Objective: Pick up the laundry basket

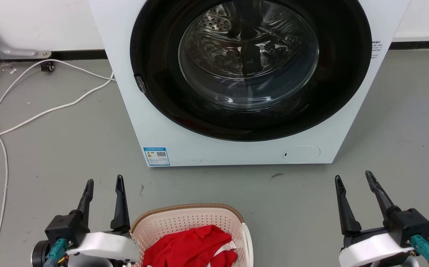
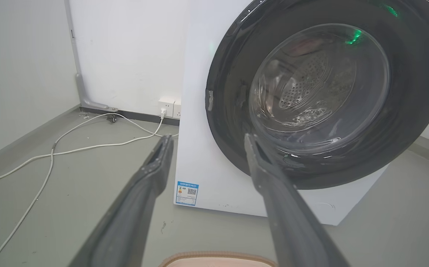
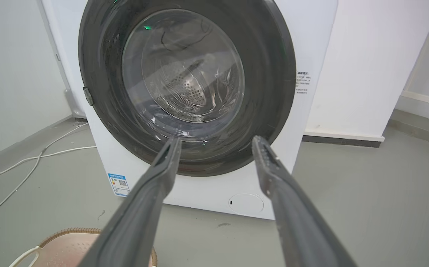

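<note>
Laundry basket (image 1: 177, 224) — red cloth (image 1: 196, 246) inside, left gripper (image 1: 105, 180) just beside — fingers apart

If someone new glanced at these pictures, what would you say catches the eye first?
The big white washer with its dark round door dominates the top of the head view. Below it, the laundry basket holds a bright red cloth, between the left gripper and right gripper, both with jaws apart.

Probably a laundry room: washing machine (image 1: 236, 81), wall socket (image 2: 168, 107).
</note>
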